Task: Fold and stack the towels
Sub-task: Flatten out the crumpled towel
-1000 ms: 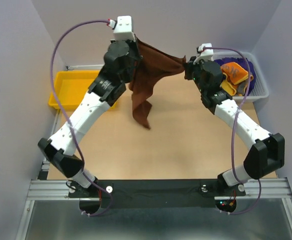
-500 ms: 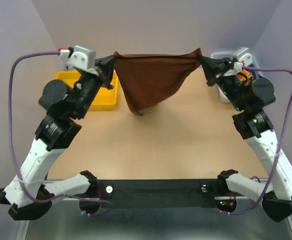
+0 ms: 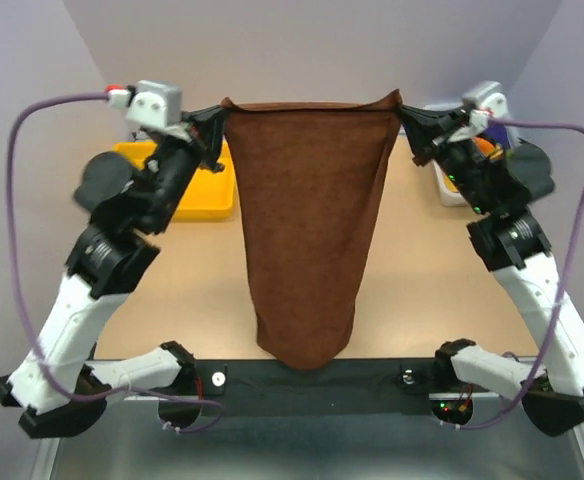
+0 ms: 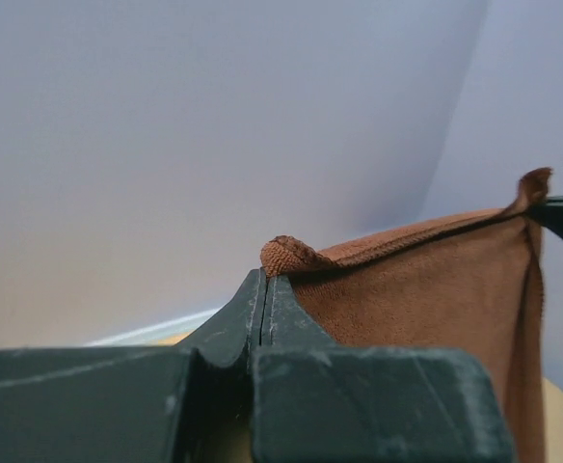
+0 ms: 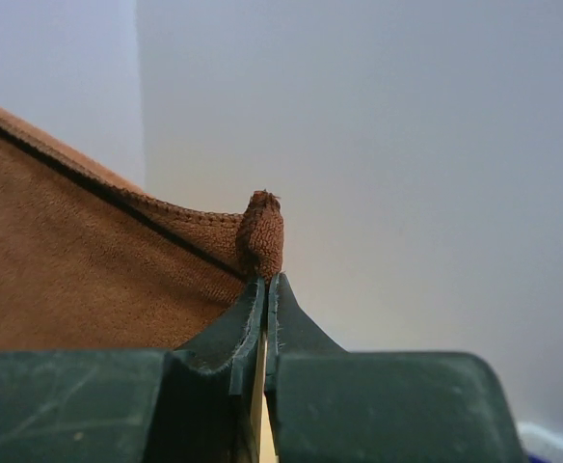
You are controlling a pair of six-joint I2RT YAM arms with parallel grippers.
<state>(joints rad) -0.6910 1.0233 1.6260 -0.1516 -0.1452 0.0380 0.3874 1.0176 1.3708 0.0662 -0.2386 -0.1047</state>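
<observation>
A plain dark brown towel [image 3: 307, 230] hangs stretched between my two grippers, high above the table. Its top edge runs straight from left to right and its lower end hangs toward the near table edge. My left gripper [image 3: 220, 113] is shut on the towel's top left corner, which shows in the left wrist view [image 4: 286, 256]. My right gripper [image 3: 404, 108] is shut on the top right corner, seen in the right wrist view [image 5: 260, 236]. An orange towel [image 3: 483, 146] and a purple towel peek out behind the right arm.
A yellow plastic tray [image 3: 202, 195] sits at the back left, partly behind the left arm. A white mesh basket [image 3: 444, 185] sits at the back right, mostly behind the right arm. The tan table [image 3: 412, 290] lies below the hanging towel.
Both grippers spread apart, pulling the bunched brown towel taut between them. In the last half second the towel unfurled and now hangs full length toward the near edge.
</observation>
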